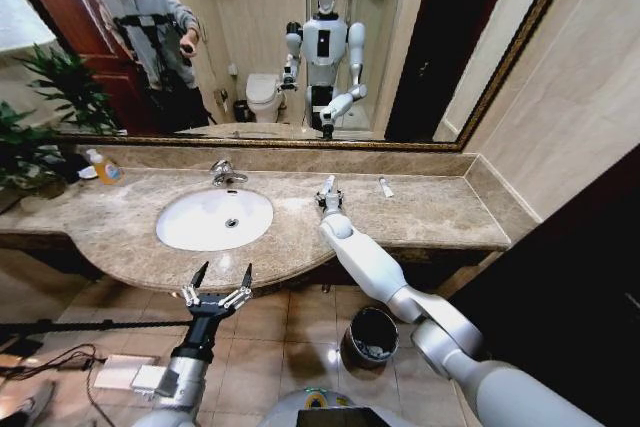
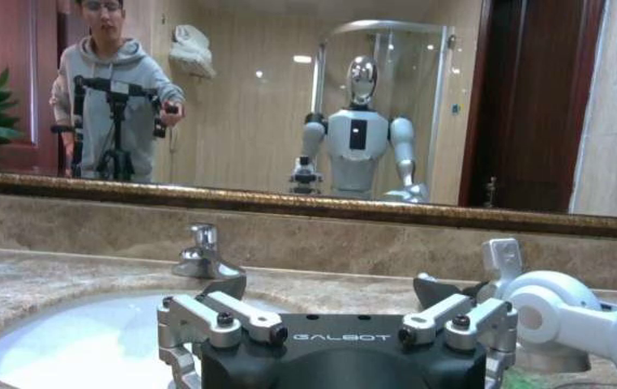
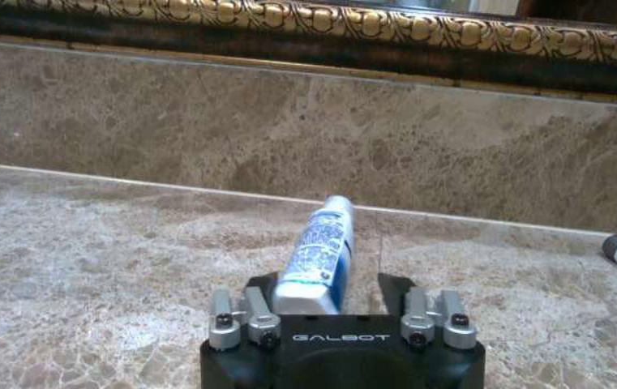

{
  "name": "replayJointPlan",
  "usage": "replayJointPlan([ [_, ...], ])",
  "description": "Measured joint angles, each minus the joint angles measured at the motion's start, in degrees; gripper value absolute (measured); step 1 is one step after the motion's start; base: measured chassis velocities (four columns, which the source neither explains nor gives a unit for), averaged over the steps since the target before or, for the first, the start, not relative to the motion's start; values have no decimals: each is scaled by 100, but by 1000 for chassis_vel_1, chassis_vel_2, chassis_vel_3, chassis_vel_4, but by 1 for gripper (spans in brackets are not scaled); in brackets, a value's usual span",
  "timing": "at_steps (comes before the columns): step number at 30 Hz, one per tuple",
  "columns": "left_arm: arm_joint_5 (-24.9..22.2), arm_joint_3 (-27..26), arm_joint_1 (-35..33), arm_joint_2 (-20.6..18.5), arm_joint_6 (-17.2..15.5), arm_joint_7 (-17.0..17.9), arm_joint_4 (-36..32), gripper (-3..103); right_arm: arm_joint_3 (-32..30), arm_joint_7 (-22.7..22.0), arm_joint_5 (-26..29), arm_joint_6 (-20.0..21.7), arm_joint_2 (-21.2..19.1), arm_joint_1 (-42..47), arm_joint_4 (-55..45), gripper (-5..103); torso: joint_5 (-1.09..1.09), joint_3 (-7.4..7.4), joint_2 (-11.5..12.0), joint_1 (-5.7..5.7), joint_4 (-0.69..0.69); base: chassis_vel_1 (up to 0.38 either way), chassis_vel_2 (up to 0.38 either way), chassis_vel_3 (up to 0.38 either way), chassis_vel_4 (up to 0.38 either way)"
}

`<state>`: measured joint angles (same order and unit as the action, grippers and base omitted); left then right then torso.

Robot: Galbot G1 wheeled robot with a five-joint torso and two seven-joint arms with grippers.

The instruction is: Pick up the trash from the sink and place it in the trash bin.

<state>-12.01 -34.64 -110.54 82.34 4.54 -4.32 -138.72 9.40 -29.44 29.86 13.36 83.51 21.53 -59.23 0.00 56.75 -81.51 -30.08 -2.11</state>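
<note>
Reading "GALBOT" in white letters on both wrist housings; the blue print on the white tube (image 3: 319,258) is too blurry to read. The right gripper (image 1: 328,194) is stretched out over the marble counter (image 1: 440,212) in the middle of the head view, right of the sink (image 1: 214,218), and in its wrist view the tube lies between its fingers, pointing toward the back wall. They're not pinching it yet, just around it. Another small tube (image 1: 385,187) lies further right near the mirror, cut off at the wrist view's edge. The left gripper (image 1: 220,282) hangs at the counter's front edge, fingers spread wide, gripping nothing. Lower center, the black bin (image 1: 371,336) sits on the floor tiles.
</note>
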Motion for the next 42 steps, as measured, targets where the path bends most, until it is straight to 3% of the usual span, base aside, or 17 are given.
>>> replayJointPlan([
  [2,0,0,0,0,0,0,0,100,-4,10,2,-7,-12,26,-17,56,0,0,0,0,0,0,0,0,0],
  [3,0,0,0,0,0,0,0,100,-7,17,2,-13,-16,42,-28,45,0,0,0,0,0,0,0,0,0],
  [5,0,0,0,0,0,0,0,100,-8,25,4,-15,-20,56,-38,45,0,0,0,0,0,0,0,0,0],
  [8,0,0,0,0,0,0,0,100,-11,29,7,-48,-30,93,-67,32,0,0,0,0,0,0,0,0,0],
  [11,0,0,0,0,0,0,0,100,-19,29,15,-61,-53,118,-104,27,0,0,0,0,-1,0,0,0,0],
  [19,0,0,0,0,0,0,0,100,-24,-35,86,-64,-288,283,-489,27,-1,0,0,0,-1,0,0,0,0],
  [28,0,0,0,0,0,0,0,100,-204,16,129,-113,-1077,889,-1871,27,3,0,0,0,-1,0,0,0,0],
  [31,0,0,0,0,0,-1,0,100,-492,183,179,-203,-1619,1454,-2779,27,2,-1,0,0,0,0,0,0,0],
  [32,0,0,0,0,0,-1,0,100,-492,183,179,-203,-1619,1454,-2779,27,2,-1,0,0,0,0,0,0,0],
  [35,0,0,0,0,0,1,0,100,-1073,630,3,-557,-2076,2274,-3454,27,1,-1,0,0,-1,0,0,0,0],
  [42,0,0,0,-1,0,-1,0,100,-2023,1011,-26,-912,-2638,3764,-4556,27,2,-1,-1,1,1,0,0,0,0],
])
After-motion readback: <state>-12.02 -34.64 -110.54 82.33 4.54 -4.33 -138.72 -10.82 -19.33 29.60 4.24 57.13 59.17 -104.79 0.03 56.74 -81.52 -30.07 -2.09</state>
